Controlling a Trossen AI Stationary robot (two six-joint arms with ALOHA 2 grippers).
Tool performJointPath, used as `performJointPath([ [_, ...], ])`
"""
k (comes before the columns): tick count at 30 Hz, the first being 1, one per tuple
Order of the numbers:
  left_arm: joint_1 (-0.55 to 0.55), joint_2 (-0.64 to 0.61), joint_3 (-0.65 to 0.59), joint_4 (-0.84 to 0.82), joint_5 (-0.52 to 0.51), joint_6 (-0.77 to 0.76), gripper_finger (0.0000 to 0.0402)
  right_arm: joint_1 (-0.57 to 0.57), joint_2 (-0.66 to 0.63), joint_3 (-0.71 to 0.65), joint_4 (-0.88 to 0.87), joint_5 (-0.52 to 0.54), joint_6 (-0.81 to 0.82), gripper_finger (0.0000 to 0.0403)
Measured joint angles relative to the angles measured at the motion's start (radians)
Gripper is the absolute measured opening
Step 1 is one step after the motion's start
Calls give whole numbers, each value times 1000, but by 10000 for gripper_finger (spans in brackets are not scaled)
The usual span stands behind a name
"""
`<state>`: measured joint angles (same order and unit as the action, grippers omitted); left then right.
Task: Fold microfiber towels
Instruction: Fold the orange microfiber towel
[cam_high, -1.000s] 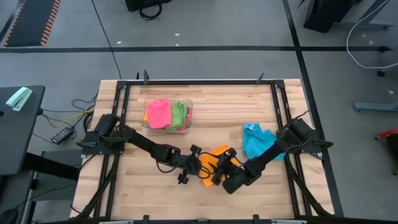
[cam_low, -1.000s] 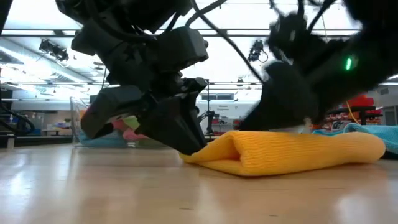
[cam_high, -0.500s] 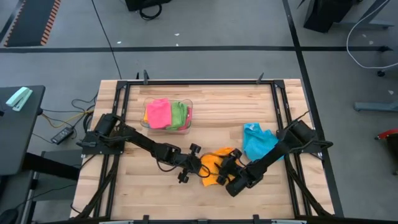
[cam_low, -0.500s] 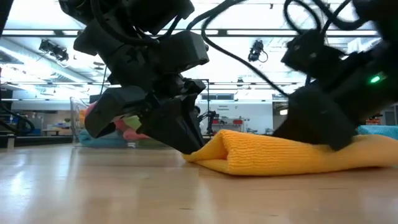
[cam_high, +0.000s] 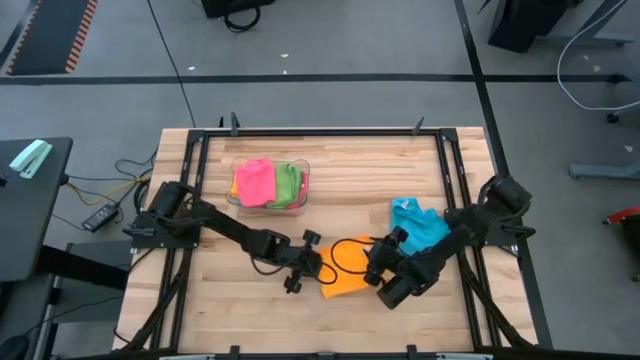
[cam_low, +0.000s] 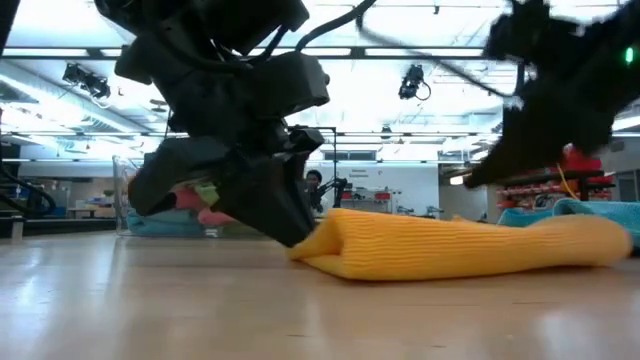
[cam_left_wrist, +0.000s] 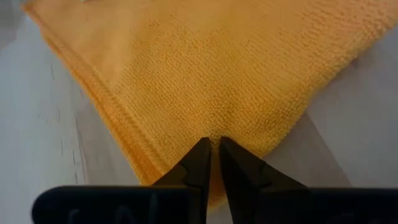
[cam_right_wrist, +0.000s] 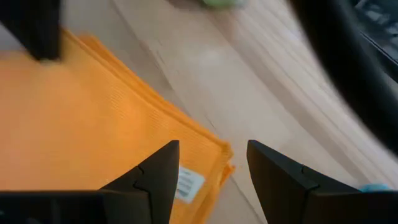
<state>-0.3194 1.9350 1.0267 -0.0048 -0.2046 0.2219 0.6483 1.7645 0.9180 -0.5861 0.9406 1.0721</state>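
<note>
Left claw (cam_left_wrist: 214, 163) pinches the orange towel's (cam_high: 345, 272) edge at its nine o'clock side, mid-worktop (cam_high: 250, 310). Right claw (cam_right_wrist: 208, 171) hovers open at three o'clock, fingers apart above the cloth.

A robotics lab: framed wooden table (cam_high: 320, 170) on grey floor (cam_high: 330, 40), bright ceiling lights (cam_low: 400, 55), equipment behind

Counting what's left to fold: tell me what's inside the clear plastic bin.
Inside the clear plastic bin lie a pink microfiber towel and a green microfiber towel, side by side. Others underneath them are partly covered.
</note>
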Motion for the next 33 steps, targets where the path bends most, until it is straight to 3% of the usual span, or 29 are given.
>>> performJointPath([
  [5, -4, -76, -4, -50, 3, 50, 47, 29, -89, 0, 89, -3, -68, 197],
  [12, -19, -150, -3, -53, 25, 121, 48, 80, -89, 0, 192, -4, 3, 197],
  [17, -86, -138, -1, -42, 63, 295, 98, 119, -83, 0, 234, 25, 43, 197],
  [24, -124, -112, -1, -55, 48, 426, 190, 138, -83, 0, 278, 68, 73, 197],
  [28, -104, -68, 0, -1, 31, 472, 202, 138, -83, 0, 334, 81, 57, 197],
  [33, -90, -16, 0, 42, 21, 530, 190, 138, -83, 0, 367, 82, 38, 197],
])
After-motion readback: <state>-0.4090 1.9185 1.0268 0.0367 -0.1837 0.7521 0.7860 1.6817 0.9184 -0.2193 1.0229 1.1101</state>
